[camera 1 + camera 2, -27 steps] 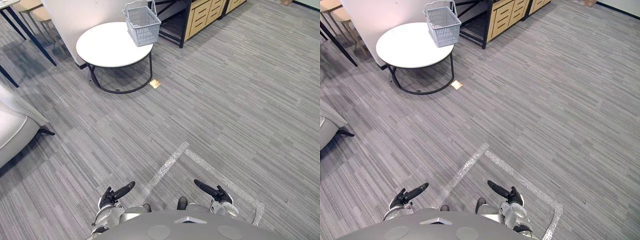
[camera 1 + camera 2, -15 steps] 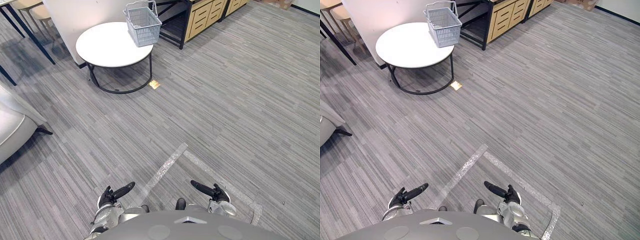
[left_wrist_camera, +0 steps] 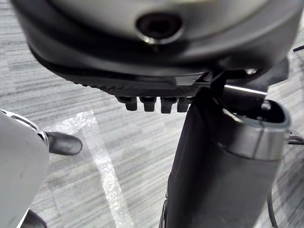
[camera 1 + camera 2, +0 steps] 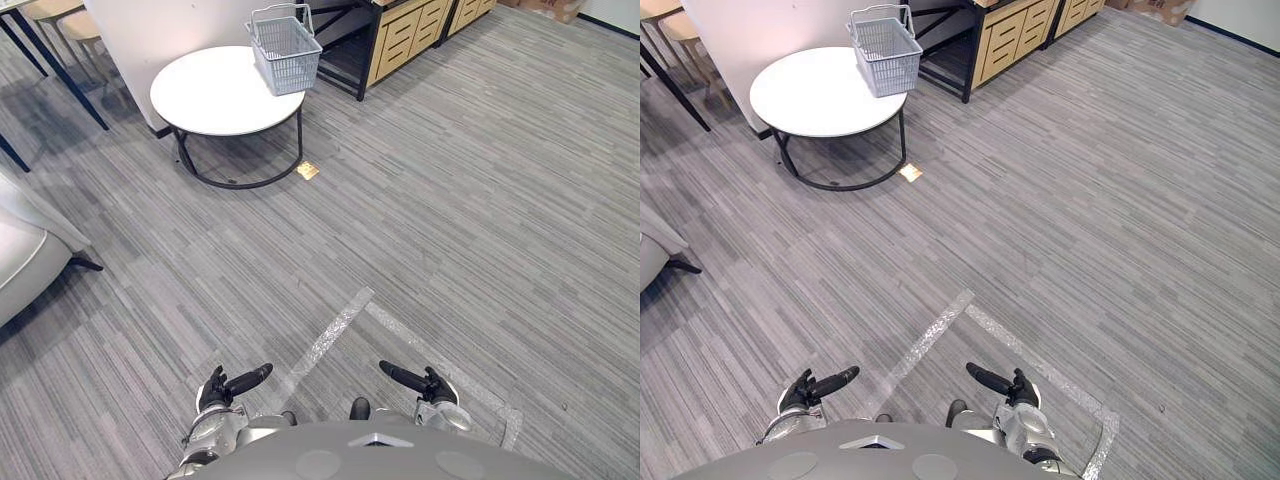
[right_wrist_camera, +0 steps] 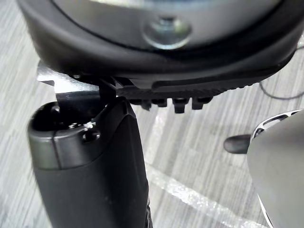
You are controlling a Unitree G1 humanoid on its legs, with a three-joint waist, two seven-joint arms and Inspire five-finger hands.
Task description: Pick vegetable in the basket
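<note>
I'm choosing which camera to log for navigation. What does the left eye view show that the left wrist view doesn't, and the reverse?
Left eye view, not the wrist view: the grey basket at the edge of the round white table, far across the floor, the wooden drawer unit beyond it, and the right hand. Left wrist view, not the eye view: the underside of the left hand and its fingertips from very close. Both: the left hand, holding nothing, and the pale tape strip on the grey floor.

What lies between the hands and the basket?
Left eye view: grey floor, tape strips, a tan patch by the table under the basket.
</note>
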